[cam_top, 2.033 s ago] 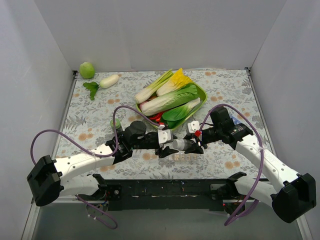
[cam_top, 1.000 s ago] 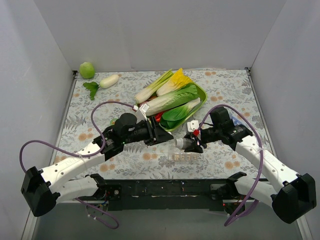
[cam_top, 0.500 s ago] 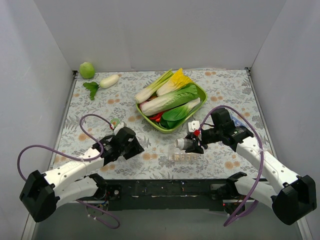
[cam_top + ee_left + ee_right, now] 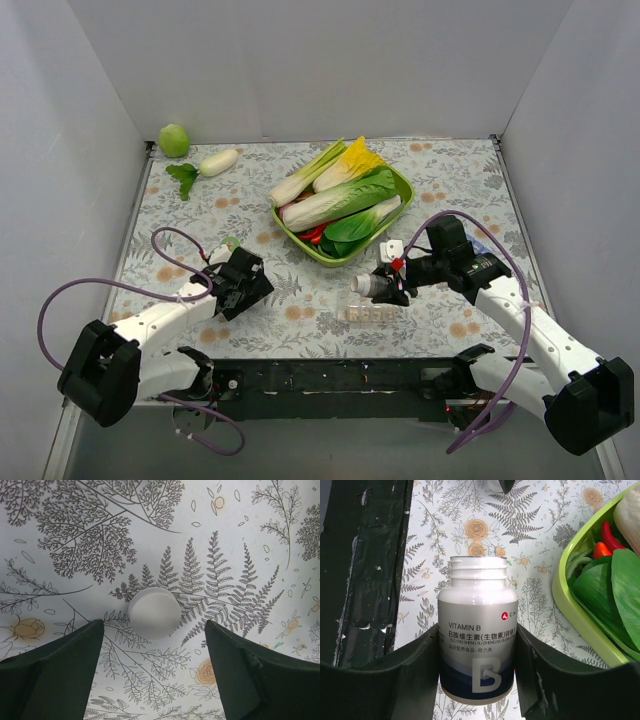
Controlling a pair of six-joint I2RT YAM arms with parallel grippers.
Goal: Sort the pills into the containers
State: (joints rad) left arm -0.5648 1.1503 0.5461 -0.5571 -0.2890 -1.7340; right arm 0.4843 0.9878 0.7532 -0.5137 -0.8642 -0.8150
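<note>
My right gripper is shut on a silver-and-blue Vitamin B bottle, held on its side with its uncapped mouth pointing left. In the right wrist view the bottle sits between the gripper's two pads. The translucent compartment strip lies on the cloth just in front of the bottle. My left gripper is open at the left, low over the cloth. In the left wrist view a round white cap lies flat on the cloth between the gripper's spread fingers. No pills show.
A green bowl of vegetables stands behind the bottle; its rim shows in the right wrist view. A green round vegetable and a white radish lie at the back left. The black base rail runs along the near edge.
My left gripper has drawn back from the bottle's mouth, swung past the bowl and moved left and down to the cloth. My right gripper has kept the bottle nearly in place.
</note>
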